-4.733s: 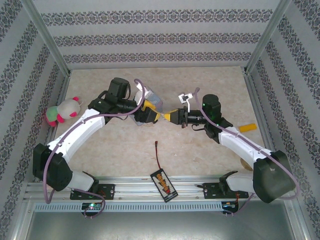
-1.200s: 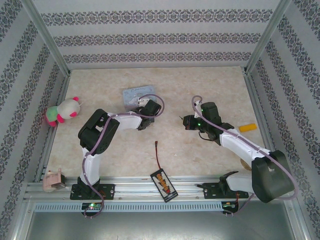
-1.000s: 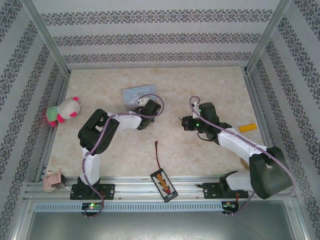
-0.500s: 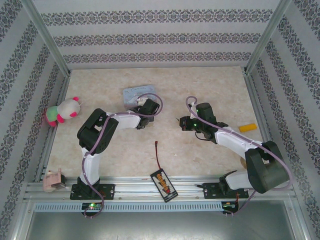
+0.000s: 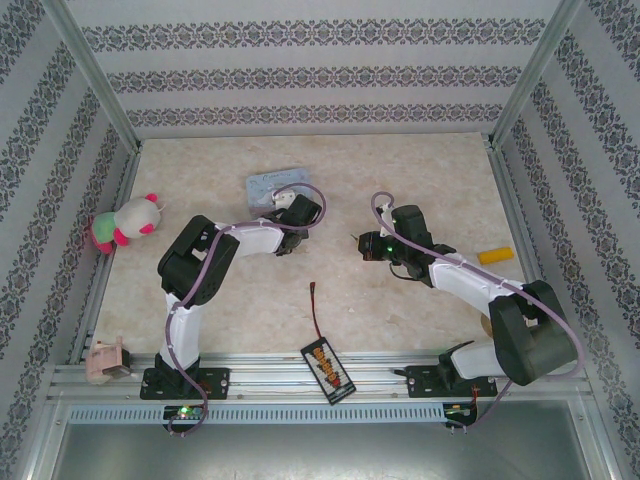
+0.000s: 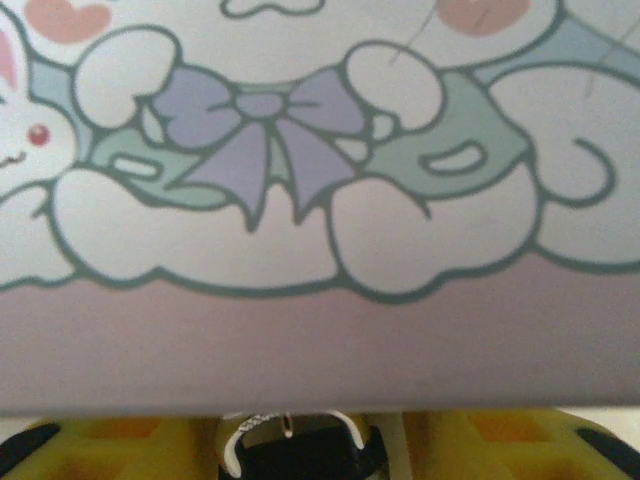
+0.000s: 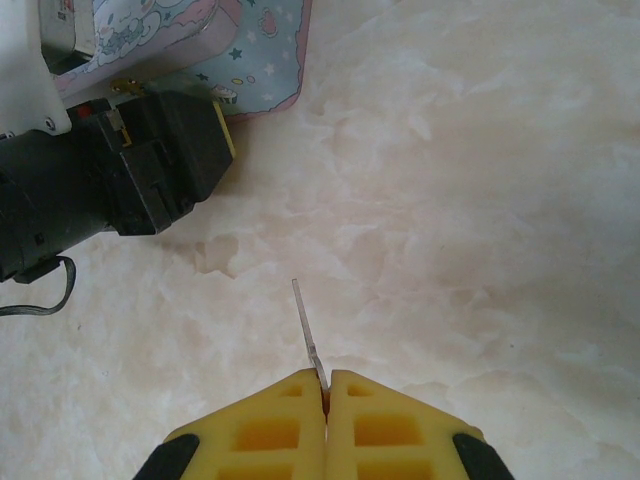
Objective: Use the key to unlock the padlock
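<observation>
Near tin [image 5: 272, 187], R end effector [image 7: 326, 378] w/ key [image 7: 308, 330] crept closer to padlock [image 6: 300, 452].

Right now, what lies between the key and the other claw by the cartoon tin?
Nothing but bare marbled table, seen in the right wrist view, separates the key in the right claw from the left claw beside the tin.

You'll see the key [image 7: 306, 328] as thin bare metal, silvery and smooth, pinched in the right gripper [image 7: 325, 378]. Its fingers [image 7: 270, 425] are matt yellow plastic moulded with square pockets. The padlock [image 6: 300, 458] has a dark matt body and a shiny metal shackle. The tin [image 6: 300, 330] wears smooth printed cartoon paint with a soft sheen. The table [image 7: 480, 200] is marble-patterned, smooth and faintly glossy. The plush toy [image 5: 125, 222] is fuzzy cloth.
</observation>
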You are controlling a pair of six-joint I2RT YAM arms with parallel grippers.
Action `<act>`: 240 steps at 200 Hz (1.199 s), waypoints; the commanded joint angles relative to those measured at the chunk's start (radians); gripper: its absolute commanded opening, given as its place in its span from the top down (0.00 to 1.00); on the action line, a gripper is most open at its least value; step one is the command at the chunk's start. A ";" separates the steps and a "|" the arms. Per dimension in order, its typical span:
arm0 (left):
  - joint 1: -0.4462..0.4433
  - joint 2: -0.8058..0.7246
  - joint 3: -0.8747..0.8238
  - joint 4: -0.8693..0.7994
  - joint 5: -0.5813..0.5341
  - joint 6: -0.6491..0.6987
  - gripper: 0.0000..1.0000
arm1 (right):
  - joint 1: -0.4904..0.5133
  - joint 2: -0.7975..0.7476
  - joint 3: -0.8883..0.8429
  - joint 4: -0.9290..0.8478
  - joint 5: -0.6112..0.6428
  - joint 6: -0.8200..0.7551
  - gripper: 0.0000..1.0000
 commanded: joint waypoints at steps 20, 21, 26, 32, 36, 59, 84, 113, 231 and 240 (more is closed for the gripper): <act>0.008 0.026 0.020 0.012 -0.032 0.003 0.63 | 0.011 0.014 0.028 0.022 -0.018 0.008 1.00; 0.008 0.027 0.020 0.012 -0.030 0.004 0.63 | 0.010 0.014 0.028 0.022 -0.018 0.007 1.00; 0.008 0.028 0.019 0.016 -0.027 0.007 0.65 | 0.010 0.016 0.028 0.023 -0.018 0.008 1.00; 0.008 0.030 0.019 0.017 -0.019 0.012 0.68 | 0.010 0.017 0.026 0.024 -0.018 0.008 1.00; 0.008 0.030 0.018 0.017 -0.014 0.015 0.70 | 0.010 0.019 0.026 0.025 -0.018 0.008 1.00; 0.008 0.020 0.011 0.020 0.018 0.019 0.75 | 0.010 0.023 0.015 0.037 -0.017 0.015 1.00; 0.007 -0.012 -0.008 0.018 0.088 0.008 0.86 | 0.013 0.026 -0.015 0.069 -0.014 0.039 1.00; 0.004 -0.063 -0.040 0.015 0.212 -0.065 0.88 | 0.029 0.037 -0.068 0.154 -0.017 0.080 1.00; -0.001 -0.120 -0.102 0.161 0.512 -0.328 0.88 | 0.227 0.260 -0.195 0.663 0.125 0.223 1.00; -0.001 -0.120 -0.107 0.168 0.518 -0.335 0.88 | 0.233 0.290 -0.195 0.711 0.137 0.237 1.00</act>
